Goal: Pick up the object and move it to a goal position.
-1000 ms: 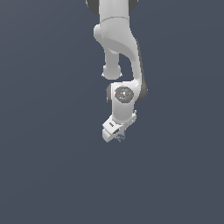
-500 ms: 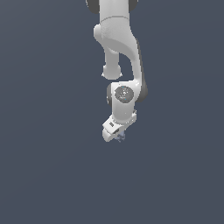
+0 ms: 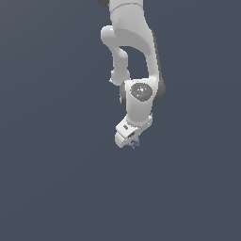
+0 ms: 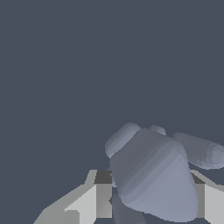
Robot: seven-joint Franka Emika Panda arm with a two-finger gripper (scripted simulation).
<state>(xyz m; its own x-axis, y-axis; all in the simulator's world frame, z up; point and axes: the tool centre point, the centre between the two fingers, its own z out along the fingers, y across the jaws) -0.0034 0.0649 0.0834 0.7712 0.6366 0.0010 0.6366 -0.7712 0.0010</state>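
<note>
So the gripper (image 3: 132, 141) sits at the end of the white Panda arm (image 3: 136, 61), pointing down toward about 7 o'clock in the exterior view, and the object (image 3: 135, 143) is this tiny pale blue-grey lump peeking out right at the fingertips. In the wrist view it fills the space between the two pale fingers (image 4: 87, 203) – a fat rounded body (image 4: 153, 175) with a couple of stubby knobs sticking off toward 11 and 3 o'clock. The fingers look narrowed in on either side of the lump, so I'd say it's clamped on it, with the thing off the dark grey floor (image 3: 56, 179) or very near it; hard to tell which, no shadow to go by.

Handling guess: it's small, so probably light and rigid. The catch is the shape – rounded, lumpy faces give the flat pads little to bite on, so it could twist or squirt out. The thick middle is the spot to squeeze, not the knobs. No goal marker visible anywhere.
</note>
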